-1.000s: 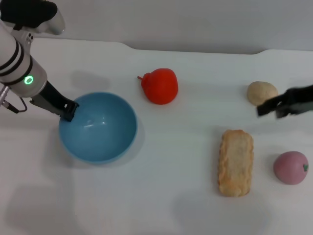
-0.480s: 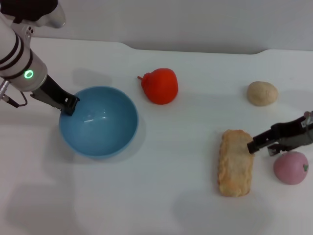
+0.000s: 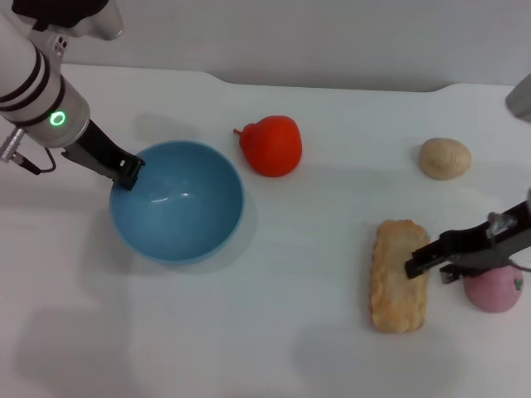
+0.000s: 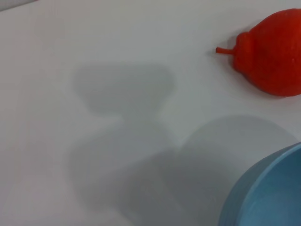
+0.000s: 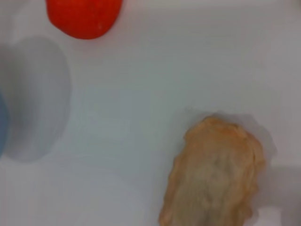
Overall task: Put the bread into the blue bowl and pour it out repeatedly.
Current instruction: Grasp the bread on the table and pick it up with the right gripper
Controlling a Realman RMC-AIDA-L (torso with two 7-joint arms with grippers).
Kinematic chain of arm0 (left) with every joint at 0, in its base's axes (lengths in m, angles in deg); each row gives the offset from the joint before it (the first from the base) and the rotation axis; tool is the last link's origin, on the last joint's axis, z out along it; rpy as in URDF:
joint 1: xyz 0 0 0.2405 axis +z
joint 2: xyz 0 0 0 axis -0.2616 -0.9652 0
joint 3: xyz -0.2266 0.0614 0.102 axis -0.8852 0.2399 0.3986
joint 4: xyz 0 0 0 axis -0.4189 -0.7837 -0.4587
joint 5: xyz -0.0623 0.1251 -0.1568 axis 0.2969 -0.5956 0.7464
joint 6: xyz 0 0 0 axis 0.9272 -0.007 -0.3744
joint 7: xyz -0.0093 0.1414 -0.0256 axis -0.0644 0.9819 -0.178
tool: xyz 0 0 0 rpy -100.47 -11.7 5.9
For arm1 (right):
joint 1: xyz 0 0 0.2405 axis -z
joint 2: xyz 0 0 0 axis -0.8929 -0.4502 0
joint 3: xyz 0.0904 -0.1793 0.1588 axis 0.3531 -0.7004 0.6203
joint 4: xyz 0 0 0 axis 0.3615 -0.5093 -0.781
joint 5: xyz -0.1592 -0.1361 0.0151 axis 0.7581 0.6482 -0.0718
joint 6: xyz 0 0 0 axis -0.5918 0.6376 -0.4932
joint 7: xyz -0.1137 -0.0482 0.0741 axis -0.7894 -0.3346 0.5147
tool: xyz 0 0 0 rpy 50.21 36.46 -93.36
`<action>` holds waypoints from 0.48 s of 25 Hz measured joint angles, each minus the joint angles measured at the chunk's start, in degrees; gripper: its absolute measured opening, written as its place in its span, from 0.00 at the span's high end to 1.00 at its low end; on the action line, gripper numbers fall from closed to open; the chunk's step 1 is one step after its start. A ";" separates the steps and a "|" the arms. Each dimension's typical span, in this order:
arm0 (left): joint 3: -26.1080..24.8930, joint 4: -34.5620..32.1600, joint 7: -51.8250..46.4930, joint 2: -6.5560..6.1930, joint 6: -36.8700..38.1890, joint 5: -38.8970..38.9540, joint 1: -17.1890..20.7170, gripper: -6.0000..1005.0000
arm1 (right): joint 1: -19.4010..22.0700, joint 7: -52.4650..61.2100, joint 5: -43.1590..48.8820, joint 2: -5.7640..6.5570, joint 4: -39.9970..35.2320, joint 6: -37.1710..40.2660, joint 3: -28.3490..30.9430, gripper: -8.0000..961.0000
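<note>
The blue bowl [image 3: 177, 201] stands at the left of the white table, and its rim also shows in the left wrist view [image 4: 268, 193]. My left gripper [image 3: 126, 172] is shut on the bowl's left rim. The bread [image 3: 400, 274], a long golden-tan slab, lies flat at the right front; the right wrist view shows it close up [image 5: 214, 179]. My right gripper [image 3: 430, 267] hangs open just over the bread's right edge, reaching in from the right.
A red pear-shaped fruit [image 3: 271, 145] sits behind and right of the bowl. A small beige ball [image 3: 445, 157] lies at the back right. A pink ball [image 3: 496, 288] rests right of the bread, under my right arm.
My right gripper has come forward and left from beside the beige ball to the bread's right edge. My left gripper has shifted the bowl slightly right and back.
</note>
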 joint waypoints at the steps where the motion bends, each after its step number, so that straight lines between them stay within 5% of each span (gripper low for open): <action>1: 0.02 -0.01 0.00 -0.02 0.03 0.07 -0.07 0.99 | -0.37 0.00 -0.03 -0.01 1.24 -1.08 -0.28 0.28; 12: 0.07 0.27 0.12 -0.11 0.09 0.09 -1.37 0.99 | -2.67 0.12 -0.07 -0.28 7.87 -9.54 -3.44 0.31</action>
